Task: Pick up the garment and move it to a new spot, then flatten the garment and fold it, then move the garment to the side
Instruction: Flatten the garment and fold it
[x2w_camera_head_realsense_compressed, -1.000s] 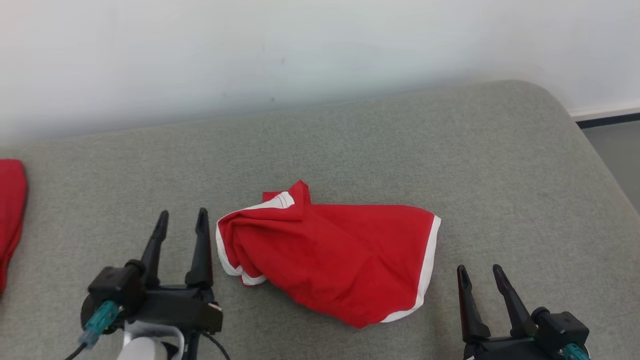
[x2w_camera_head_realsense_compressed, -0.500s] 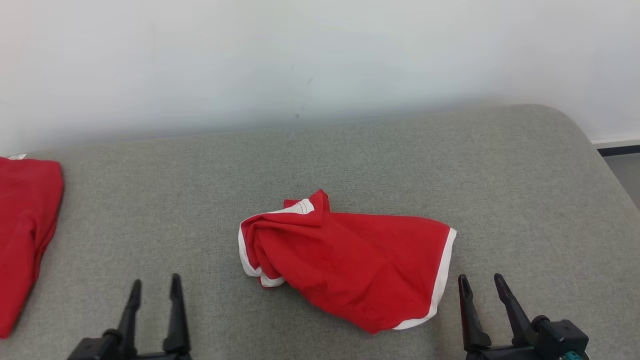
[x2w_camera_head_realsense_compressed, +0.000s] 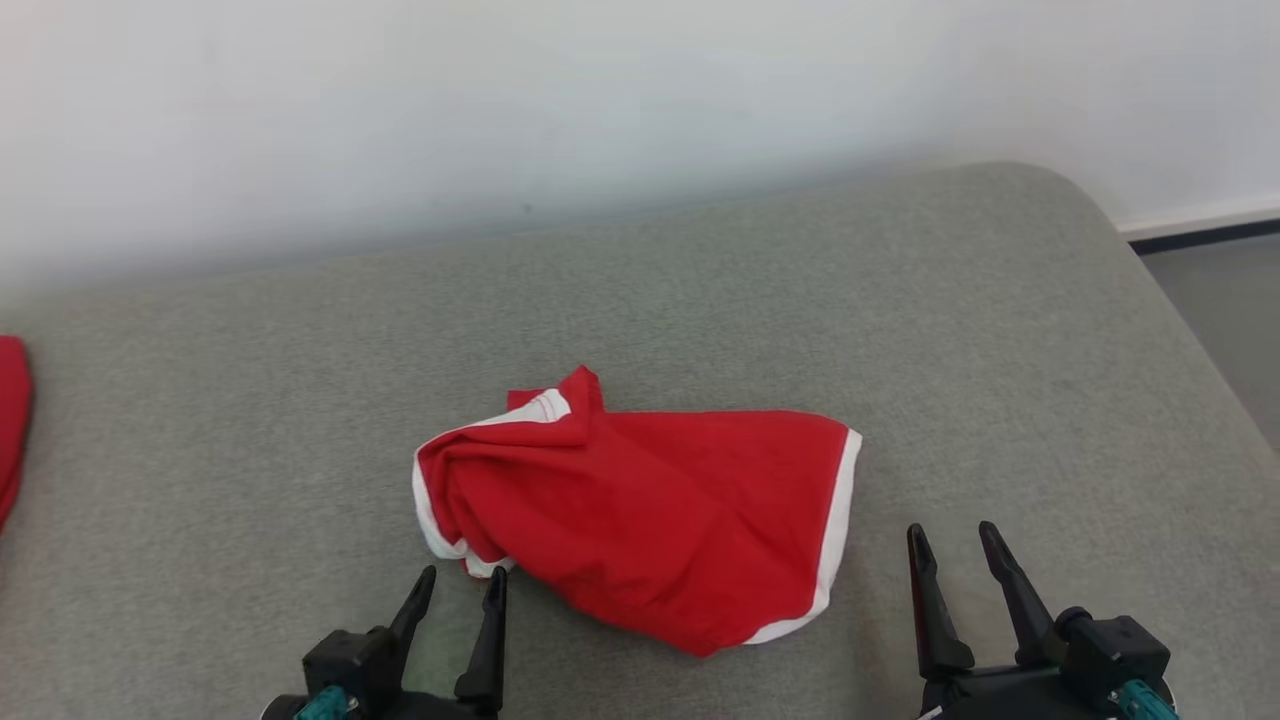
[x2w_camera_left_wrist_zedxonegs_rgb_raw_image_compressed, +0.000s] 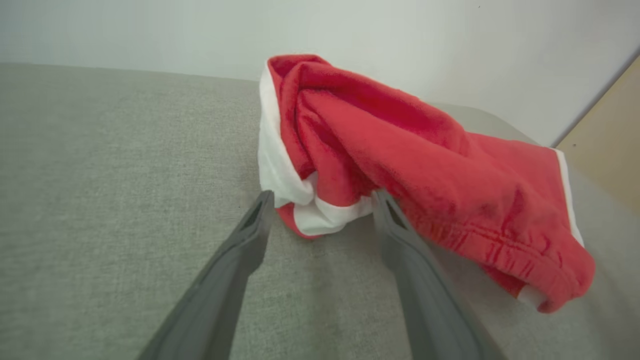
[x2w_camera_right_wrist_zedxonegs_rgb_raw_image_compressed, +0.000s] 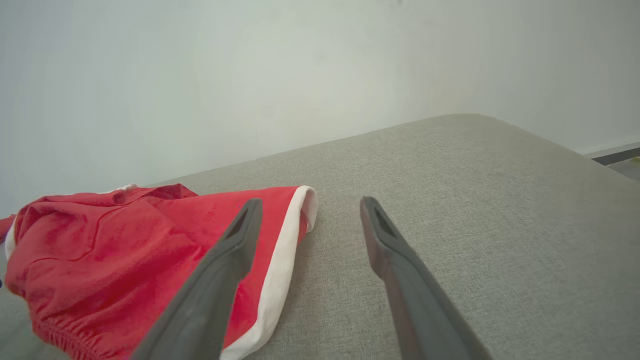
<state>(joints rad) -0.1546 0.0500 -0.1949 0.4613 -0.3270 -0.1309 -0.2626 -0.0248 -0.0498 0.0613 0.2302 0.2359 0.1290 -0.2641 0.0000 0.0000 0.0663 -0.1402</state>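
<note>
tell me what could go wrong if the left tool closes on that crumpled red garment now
1. The open left tool points at the garment's bunched white-trimmed corner. Closing there may catch several layers, so it lifts as a clump.
2. Its tips are held above the grey surface, so they should not pinch it.
3. The right tool is open and apart from the white hem. A one-sided lift may drag that end.

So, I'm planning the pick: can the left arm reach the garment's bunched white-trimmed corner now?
Probably yes: the left gripper is open, its fingers pointing at the near bunched corner of the garment, nothing between.
</note>
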